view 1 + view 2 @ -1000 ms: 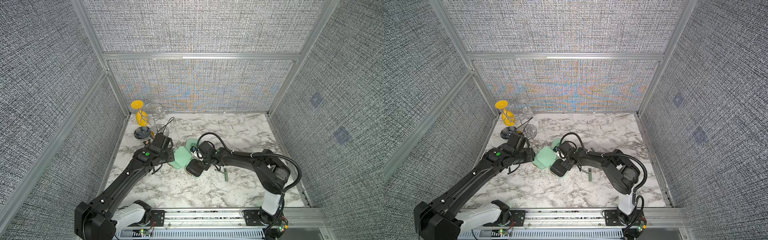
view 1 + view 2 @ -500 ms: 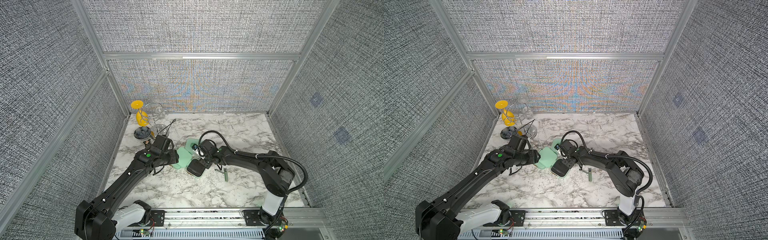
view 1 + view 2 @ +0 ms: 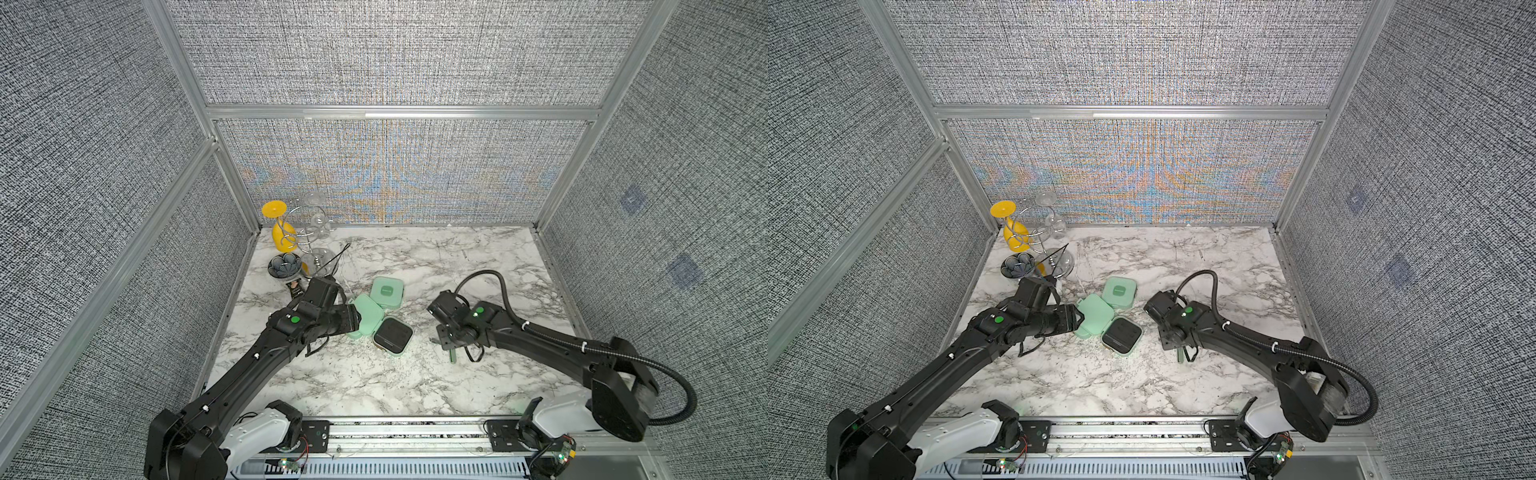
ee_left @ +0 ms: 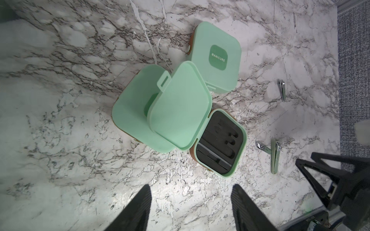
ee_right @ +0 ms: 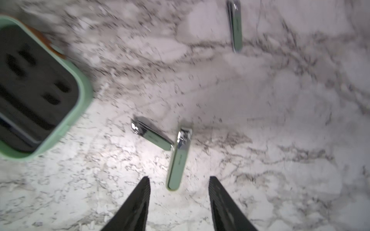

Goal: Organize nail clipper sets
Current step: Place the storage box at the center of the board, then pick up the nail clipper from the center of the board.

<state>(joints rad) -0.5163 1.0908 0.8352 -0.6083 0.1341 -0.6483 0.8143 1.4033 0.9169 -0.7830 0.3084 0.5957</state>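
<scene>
— When the wrist views were checked, where did the long clipper (image 5: 178,160) lie?
— Flat on the marble tabletop (image 5: 280,140), directly ahead of the right gripper (image 5: 179,178). Its long axis ran roughly along the gripper's line of reach, so the fingers stood to either side of its width, at its plain end. A shorter clipper (image 5: 152,134) touched it near the bright end, at an angle. A third clipper (image 5: 235,26) lay well apart, farther out.

— And the cases?
— One open case (image 4: 239,152), black insert showing, lay near the two touching clippers, on the left arm's side. Its lid (image 4: 180,108) was raised and appeared to rest over a second case (image 4: 128,112). A closed case (image 4: 218,58) marked MANICURE sat just beyond.

— Which arm was nearer the long clipper?
— The right, plainly. The left gripper (image 4: 191,185) faced the open case from short of it.

— Gripper states?
— Both were spread, with nothing between the fingers of the left. The right held nothing. The view was blurred, but its fingers were raised above the clipper, not down at the table.
</scene>
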